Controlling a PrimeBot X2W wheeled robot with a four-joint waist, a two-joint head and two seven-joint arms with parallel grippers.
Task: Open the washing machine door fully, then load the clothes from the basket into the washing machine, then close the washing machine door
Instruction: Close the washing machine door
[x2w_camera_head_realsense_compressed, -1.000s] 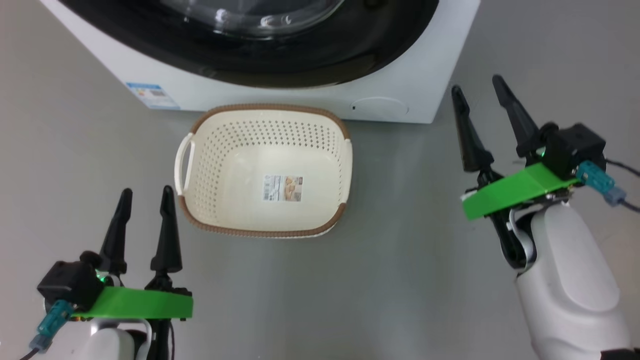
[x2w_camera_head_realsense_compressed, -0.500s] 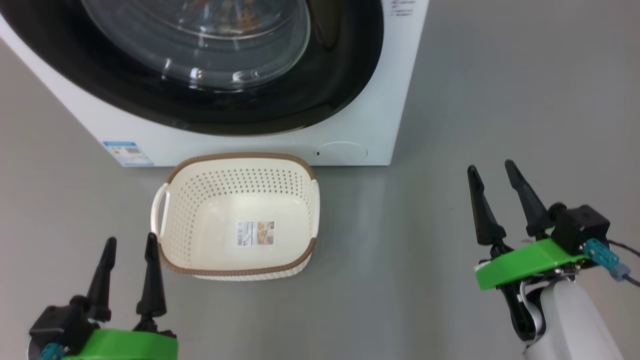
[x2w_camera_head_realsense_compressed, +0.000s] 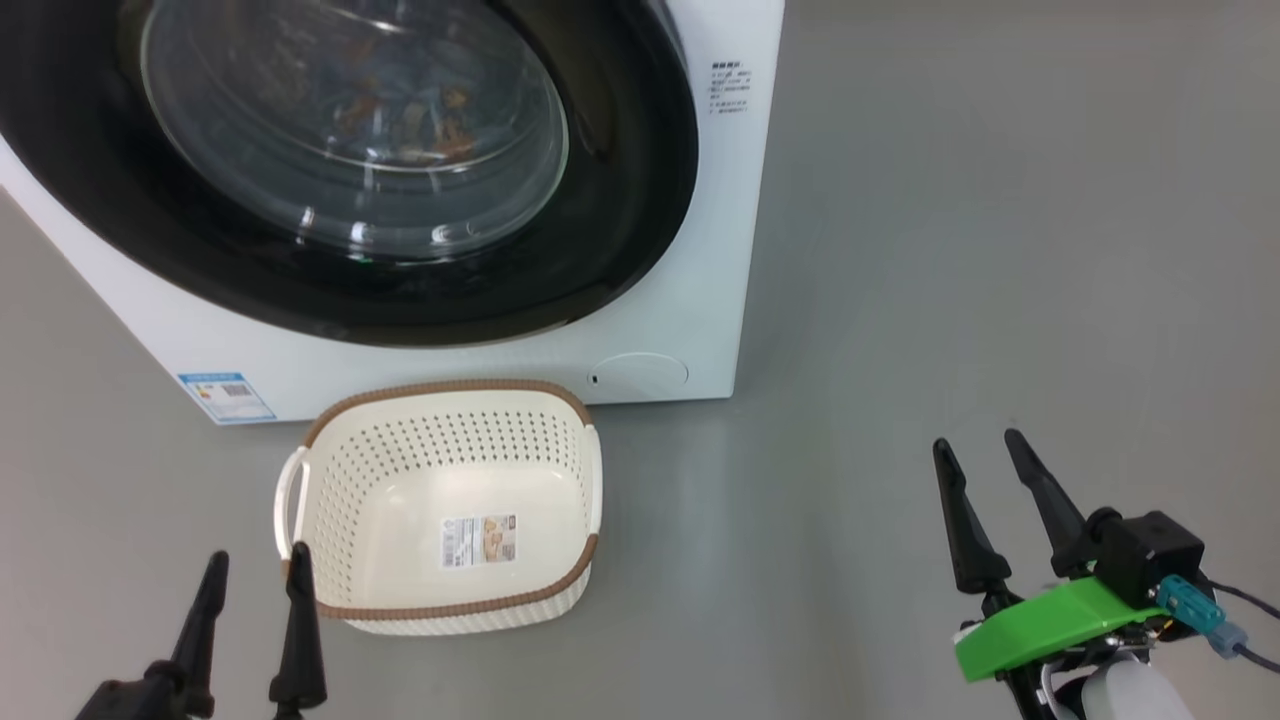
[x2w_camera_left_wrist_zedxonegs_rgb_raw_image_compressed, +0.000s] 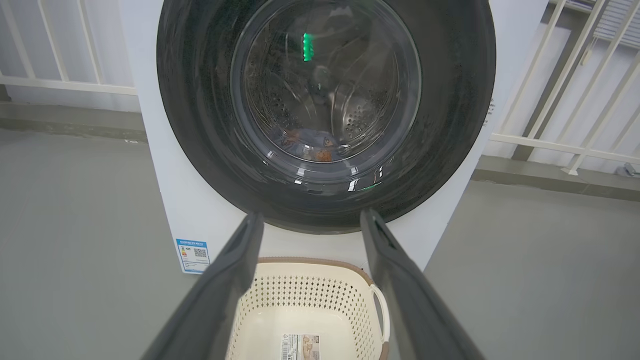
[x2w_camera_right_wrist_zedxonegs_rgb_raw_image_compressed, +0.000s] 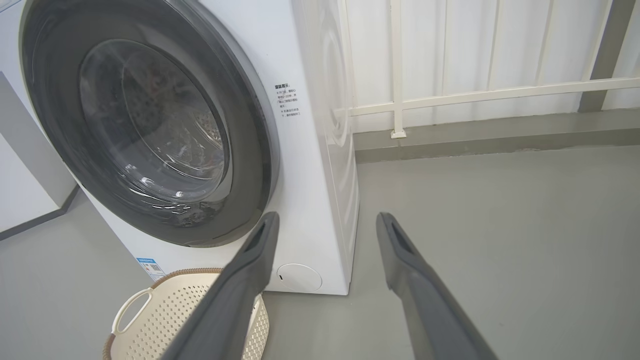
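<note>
The washing machine (x2w_camera_head_realsense_compressed: 700, 300) is white, and its door (x2w_camera_head_realsense_compressed: 620, 200) sits flush against the front, a black ring around clear glass. Through that glass I see the clothes (x2w_camera_head_realsense_compressed: 410, 120) lying in the drum, blue with orange print, and again as the clothes (x2w_camera_left_wrist_zedxonegs_rgb_raw_image_compressed: 310, 145) in the left wrist view. On the floor just in front stands the basket (x2w_camera_head_realsense_compressed: 440, 392), with just a label inside. My left gripper (x2w_camera_head_realsense_compressed: 258, 552) is open beside the basket's near left corner. My right gripper (x2w_camera_head_realsense_compressed: 976, 440) is open over bare floor to the machine's right.
A blue sticker (x2w_camera_head_realsense_compressed: 225, 395) and a round cover (x2w_camera_head_realsense_compressed: 640, 372) mark the machine's lower front. White railing (x2w_camera_right_wrist_zedxonegs_rgb_raw_image_compressed: 450, 95) lines the wall behind. A white cabinet (x2w_camera_right_wrist_zedxonegs_rgb_raw_image_compressed: 20, 165) stands to the machine's left. Grey floor (x2w_camera_head_realsense_compressed: 1000, 250) stretches wide on the right.
The head view has risen, so more of the door now shows. My right gripper has drawn back from beside the machine's corner. The door and basket stay as they were.
</note>
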